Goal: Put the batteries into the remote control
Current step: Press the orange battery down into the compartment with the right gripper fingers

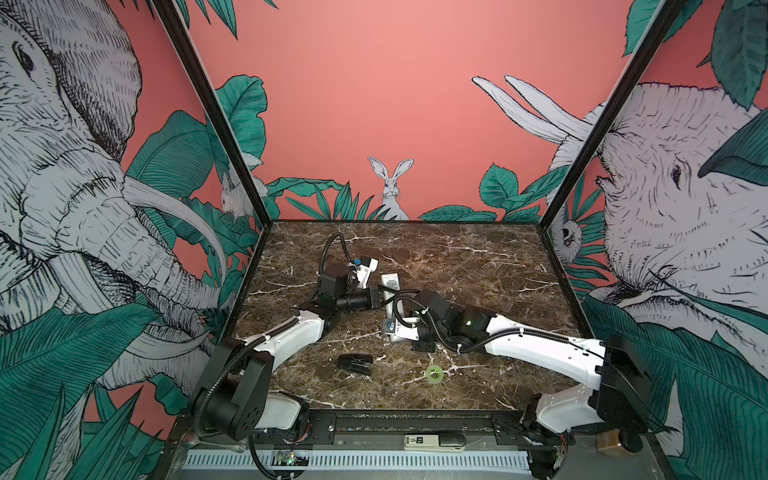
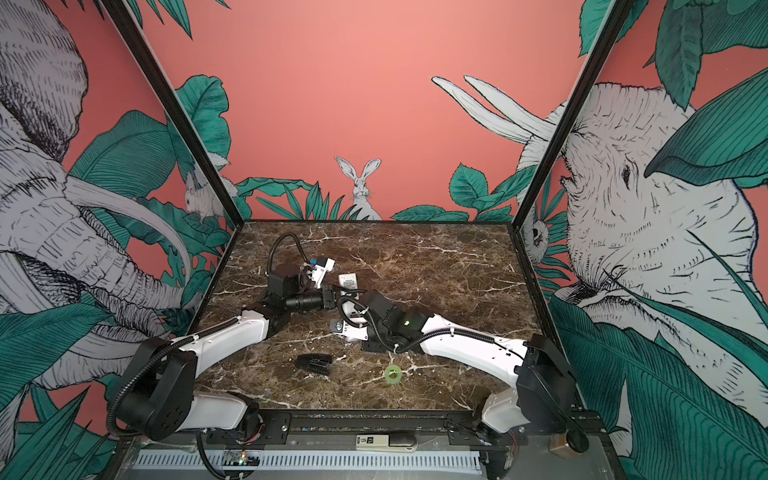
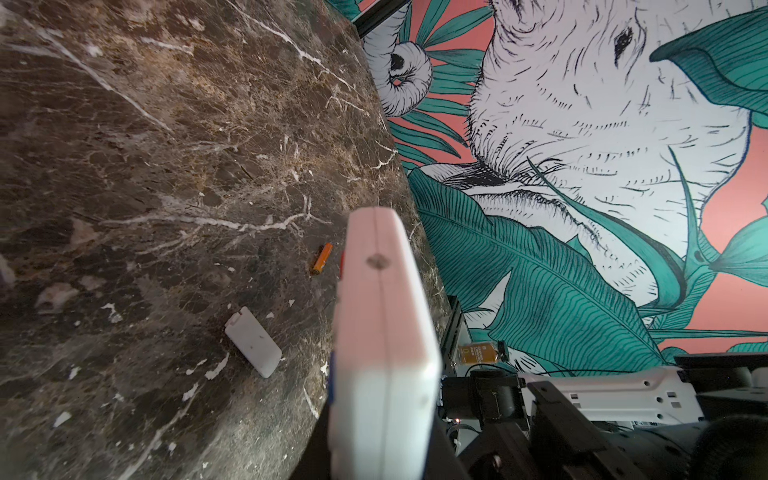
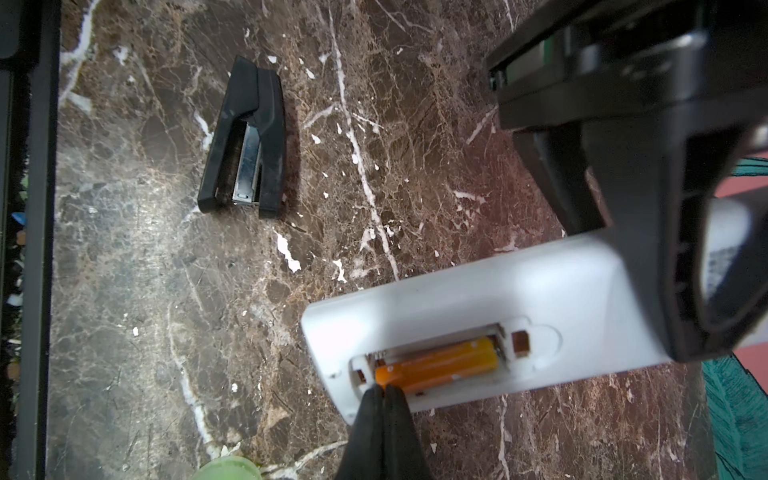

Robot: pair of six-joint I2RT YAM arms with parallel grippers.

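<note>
Top views both show the marble table (image 1: pixel 478 266). At mid-table the left gripper (image 1: pixel 379 296) is clamped on the remote control (image 1: pixel 390 286). In the right wrist view the remote's plain back faces the camera, with its battery bay open. Nearer the front edge lies the black stapler (image 1: pixel 355 365), with the green tape ring (image 1: pixel 434 372) to its right. The left wrist view shows the white cover piece (image 3: pixel 253 341) flat on the table, and the loose battery (image 3: pixel 322 258) lying apart from it. The seated battery (image 4: pixel 440 365) rests in the remote's bay. The right gripper (image 4: pixel 384 397) has its jaws pressed together on nothing, and its tips touch that battery's end.
</note>
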